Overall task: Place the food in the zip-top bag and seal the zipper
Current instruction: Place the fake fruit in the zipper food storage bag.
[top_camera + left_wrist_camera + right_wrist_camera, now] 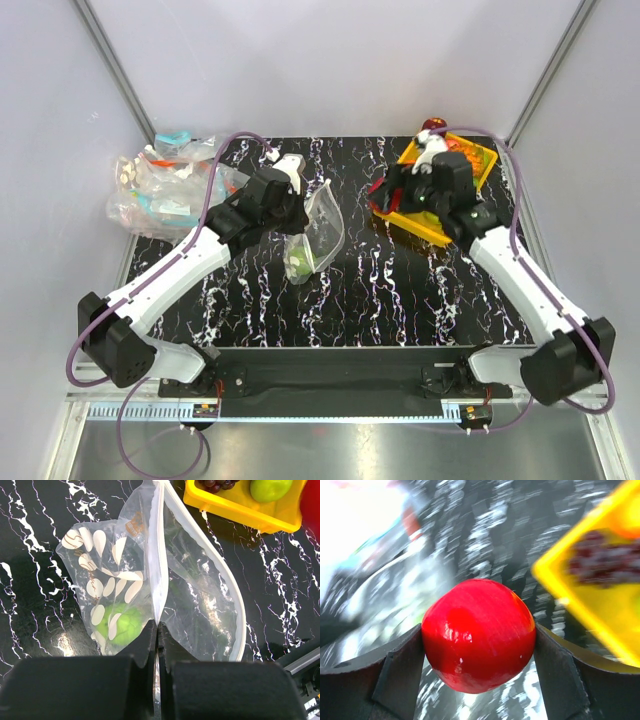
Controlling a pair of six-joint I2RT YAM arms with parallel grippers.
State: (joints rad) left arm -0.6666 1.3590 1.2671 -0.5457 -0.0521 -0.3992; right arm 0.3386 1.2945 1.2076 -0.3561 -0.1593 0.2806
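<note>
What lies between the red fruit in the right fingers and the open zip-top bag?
Only bare black marbled tabletop, seen in the top view; the red fruit and the zip-top bag stand apart.

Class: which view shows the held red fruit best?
Right wrist: the red fruit sits large in mid-frame, gripped by the right end effector. Top external shows a small red patch; left wrist, perhaps a sliver at its edge.

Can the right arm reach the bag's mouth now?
Probably yes: the left gripper holds the bag open toward the tray, and only bare table lies between it and the right gripper with the red fruit.
</note>
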